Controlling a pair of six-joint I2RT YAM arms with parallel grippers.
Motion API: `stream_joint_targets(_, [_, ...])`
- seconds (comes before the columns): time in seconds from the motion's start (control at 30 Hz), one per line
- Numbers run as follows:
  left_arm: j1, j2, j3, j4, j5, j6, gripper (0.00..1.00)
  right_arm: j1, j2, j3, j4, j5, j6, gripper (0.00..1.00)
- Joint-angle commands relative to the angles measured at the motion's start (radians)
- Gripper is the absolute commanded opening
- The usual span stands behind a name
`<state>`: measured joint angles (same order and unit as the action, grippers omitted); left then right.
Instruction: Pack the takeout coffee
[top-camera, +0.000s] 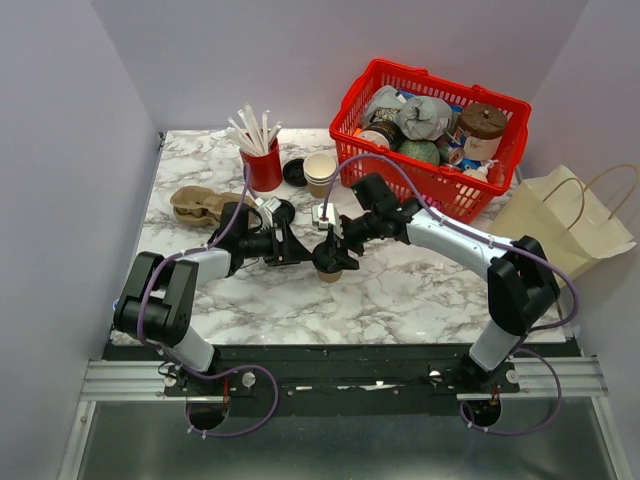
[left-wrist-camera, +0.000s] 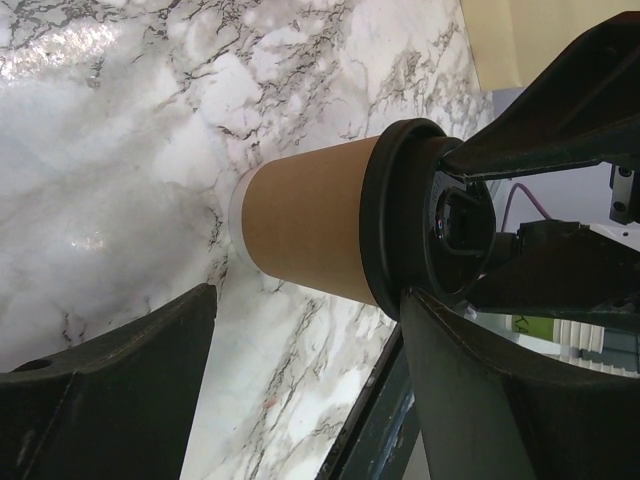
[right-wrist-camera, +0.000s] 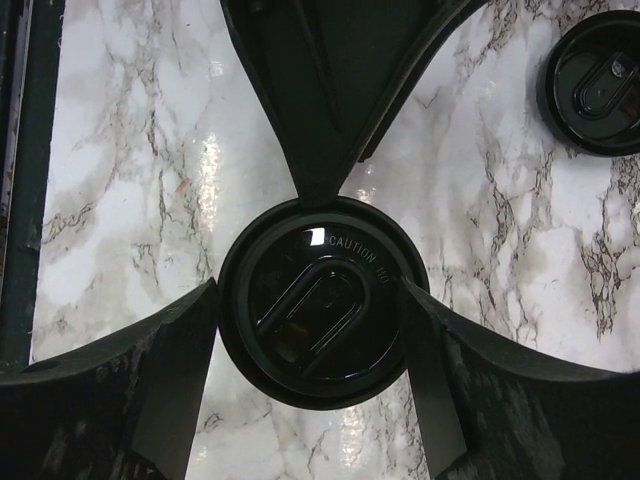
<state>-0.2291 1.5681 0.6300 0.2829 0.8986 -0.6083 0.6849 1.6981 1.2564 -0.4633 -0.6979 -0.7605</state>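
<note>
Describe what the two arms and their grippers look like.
The left arm and right arm share black joints and pale grey link sections, each trailing a purple cable. The left gripper and right gripper are black, with two broad fingers tapering toward the tips.

The black lid (right-wrist-camera: 322, 300) on the takeout coffee (left-wrist-camera: 300, 235) reads "CAUTION"; the marks after it are unclear.

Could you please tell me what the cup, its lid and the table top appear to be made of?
The cup looks like brown kraft paper: matte and even, with a pale band at its base. Its lid seems to be moulded black plastic, glossy, with raised CAUTION lettering and a bright highlight. The table top shows a white, grey-veined marble pattern with shiny glare; whether it is stone or laminate cannot be told.
</note>
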Motion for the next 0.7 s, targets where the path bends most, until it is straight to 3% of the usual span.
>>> stream_joint_targets(0.0, [0.007,0.029,0.020,-0.039,0.002,0.053,0.80,-0.002,0.026,0.021,-0.005,-0.023,-0.013,0.79])
stream_joint_targets(0.4, [0.004,0.082,0.065,-0.066,0.002,0.070,0.79,-0.002,0.031,-0.071,0.037,0.055,-0.043,0.70])
stream_joint_targets(0.67, [0.004,0.102,0.089,-0.114,0.002,0.099,0.78,-0.002,-0.003,-0.186,0.219,0.084,0.062,0.69])
